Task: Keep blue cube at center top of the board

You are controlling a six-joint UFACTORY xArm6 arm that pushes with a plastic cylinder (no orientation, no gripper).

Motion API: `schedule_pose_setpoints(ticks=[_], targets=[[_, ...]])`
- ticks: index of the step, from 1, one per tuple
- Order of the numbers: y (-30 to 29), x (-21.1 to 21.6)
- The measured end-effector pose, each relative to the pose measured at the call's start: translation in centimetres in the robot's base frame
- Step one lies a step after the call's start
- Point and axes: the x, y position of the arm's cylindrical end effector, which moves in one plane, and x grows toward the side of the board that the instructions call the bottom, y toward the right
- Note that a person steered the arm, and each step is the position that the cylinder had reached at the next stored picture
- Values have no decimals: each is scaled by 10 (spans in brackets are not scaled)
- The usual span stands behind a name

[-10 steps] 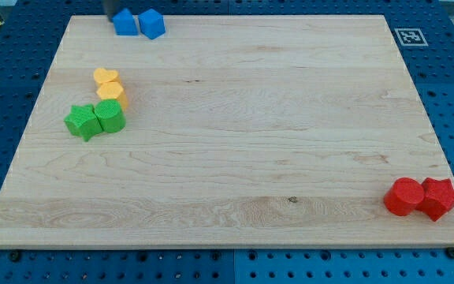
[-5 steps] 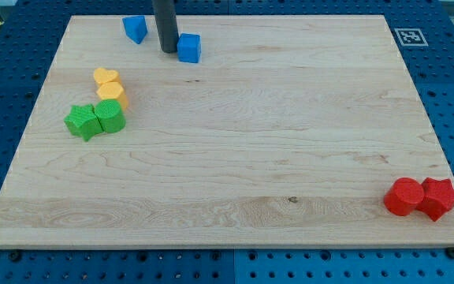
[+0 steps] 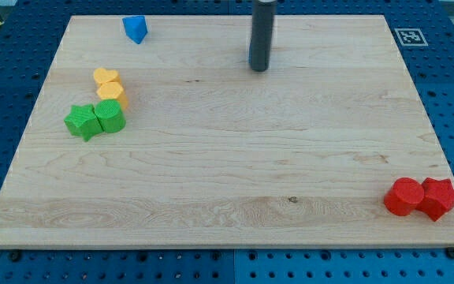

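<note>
One blue cube (image 3: 251, 52), near the board's (image 3: 227, 158) centre top, shows only as a sliver at the rod's left edge, touching my tip (image 3: 259, 69), which has no jaws to report.

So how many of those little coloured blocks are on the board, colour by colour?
Blue: 2, one at the view's top left, one mostly hidden behind my tip, only a sliver showing
Yellow: 2
Green: 2
Red: 2
Total: 8
</note>
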Motion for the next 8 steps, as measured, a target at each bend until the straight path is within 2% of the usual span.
schedule_pose_setpoints(ticks=[1,3,8], targets=[[22,-9],[-20,-16],[-53,-28]])
